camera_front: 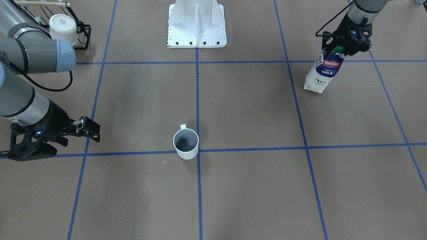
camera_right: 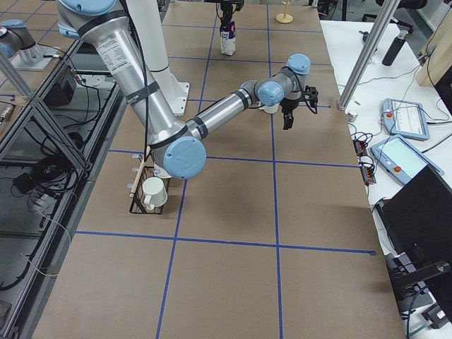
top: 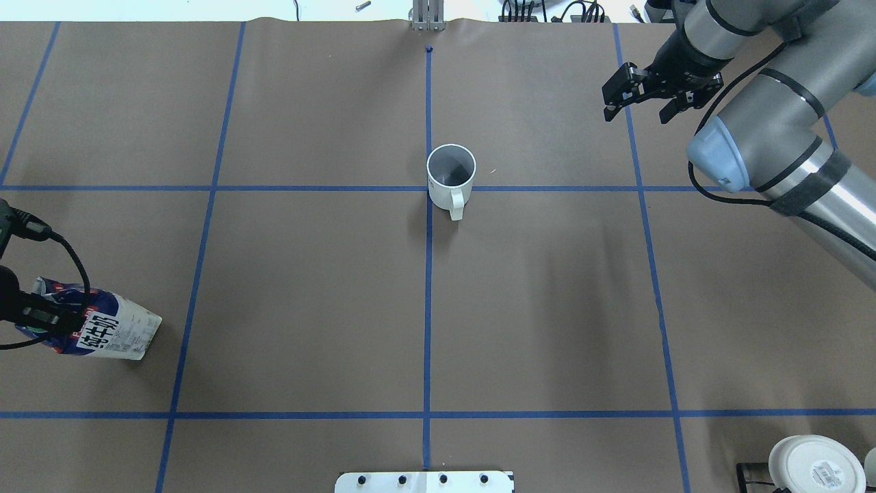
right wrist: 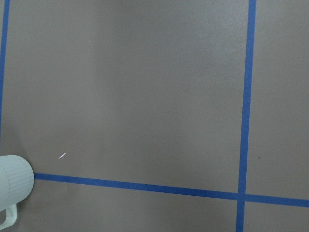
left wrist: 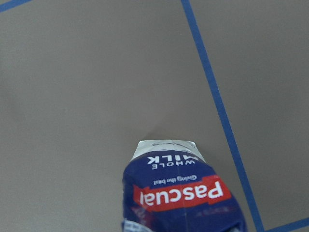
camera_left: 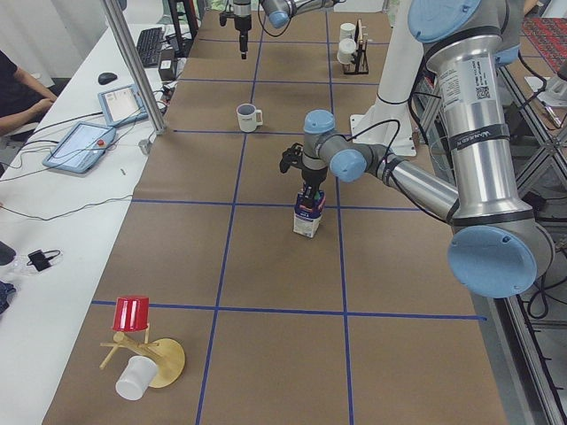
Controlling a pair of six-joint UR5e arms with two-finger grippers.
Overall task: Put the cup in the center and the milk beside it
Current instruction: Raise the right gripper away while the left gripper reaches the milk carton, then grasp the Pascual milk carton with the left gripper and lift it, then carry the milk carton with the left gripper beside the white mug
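Note:
The cup (camera_front: pixel 185 143) is a plain white mug with a dark inside. It stands upright at the center (camera_front: pixel 198 150), just beside the crossing of the blue tape lines, and shows in the overhead view (top: pixel 451 171) with its handle toward the robot. The milk (camera_front: pixel 322 73) is a navy and white Pascual carton far out on the robot's left side (top: pixel 113 330). My left gripper (camera_front: pixel 343 49) is shut on its top; the carton (left wrist: pixel 183 193) hangs or stands about upright at the surface. My right gripper (top: pixel 636 111) is open and empty, well to the right of the cup (right wrist: pixel 13 182).
The robot's white base plate (camera_front: pixel 196 26) sits at the near middle edge. A black wire rack with a white labelled mug (top: pixel 814 467) stands at the robot's right. A wooden stand with a red cup (camera_left: pixel 133 314) and a white cup lies at the far left end.

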